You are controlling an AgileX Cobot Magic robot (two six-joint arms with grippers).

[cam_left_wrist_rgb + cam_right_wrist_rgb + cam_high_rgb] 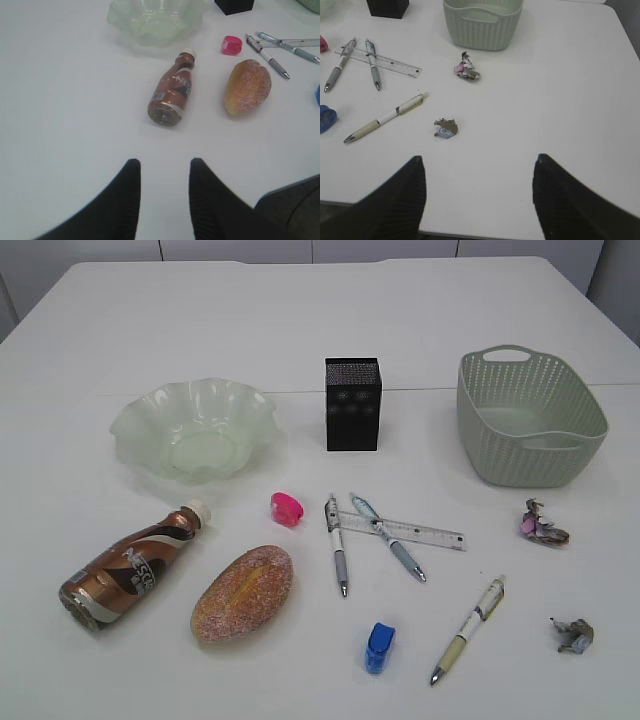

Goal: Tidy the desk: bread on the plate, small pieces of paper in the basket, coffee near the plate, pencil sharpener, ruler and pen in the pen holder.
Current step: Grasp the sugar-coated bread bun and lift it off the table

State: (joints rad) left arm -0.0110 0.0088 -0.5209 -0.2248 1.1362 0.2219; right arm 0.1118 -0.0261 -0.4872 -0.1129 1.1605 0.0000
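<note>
Sugared bread [243, 592] lies beside a brown coffee bottle [130, 568] on its side, in front of the pale green wavy plate [195, 430]. A pink pencil sharpener [286, 507] and a blue one [380, 647] sit near a clear ruler [405, 529], which has two pens [337, 558] across it; a third pen [468, 630] lies apart. Two crumpled paper pieces [542, 525] [575, 634] lie in front of the basket [528, 420]. The black pen holder [352, 403] stands at centre back. My left gripper [165, 162] is open and empty, short of the bottle [172, 93]. My right gripper [479, 160] is wide open, short of a paper piece [446, 128].
The white table's near edge [470, 234] runs just under my right gripper. Neither arm shows in the exterior view. A seam crosses the table [420, 388] behind the pen holder and the basket.
</note>
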